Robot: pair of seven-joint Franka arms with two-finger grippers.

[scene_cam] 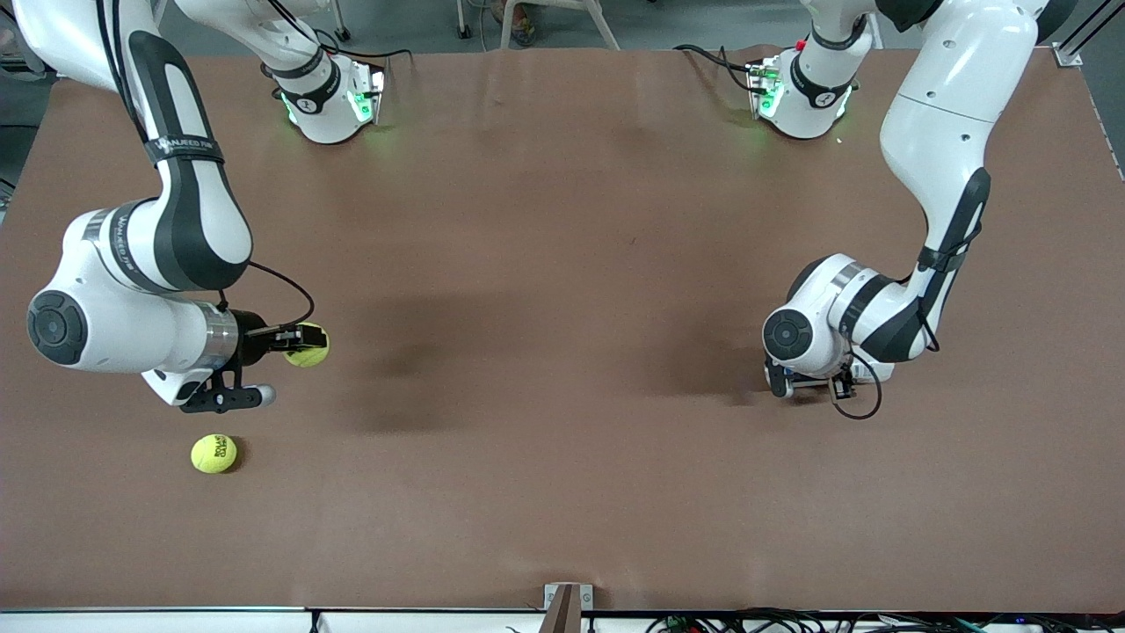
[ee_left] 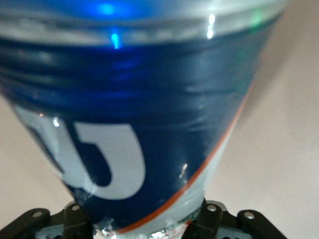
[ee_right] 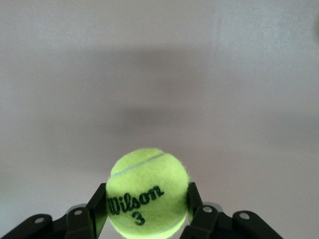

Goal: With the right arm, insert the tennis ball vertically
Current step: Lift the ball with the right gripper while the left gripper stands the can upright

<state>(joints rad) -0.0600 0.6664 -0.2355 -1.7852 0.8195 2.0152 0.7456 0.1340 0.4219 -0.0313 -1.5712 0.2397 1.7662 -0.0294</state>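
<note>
My right gripper point(scene_cam: 304, 344) is shut on a yellow-green tennis ball point(scene_cam: 309, 345) and holds it in the air over the table, toward the right arm's end. In the right wrist view the ball point(ee_right: 147, 191), marked "Wilson 3", sits between the black fingers point(ee_right: 97, 206) of that gripper point(ee_right: 147, 205). My left gripper point(scene_cam: 813, 380) is low over the table at the left arm's end. In the left wrist view this gripper point(ee_left: 144, 225) is shut on a blue tube point(ee_left: 149, 124) with white lettering, an orange stripe and a clear rim. The left wrist hides the tube in the front view.
A second yellow-green tennis ball point(scene_cam: 214, 454) lies on the brown table point(scene_cam: 562, 264), nearer to the front camera than the held ball. Both arm bases point(scene_cam: 330, 101) stand along the table's edge farthest from the front camera.
</note>
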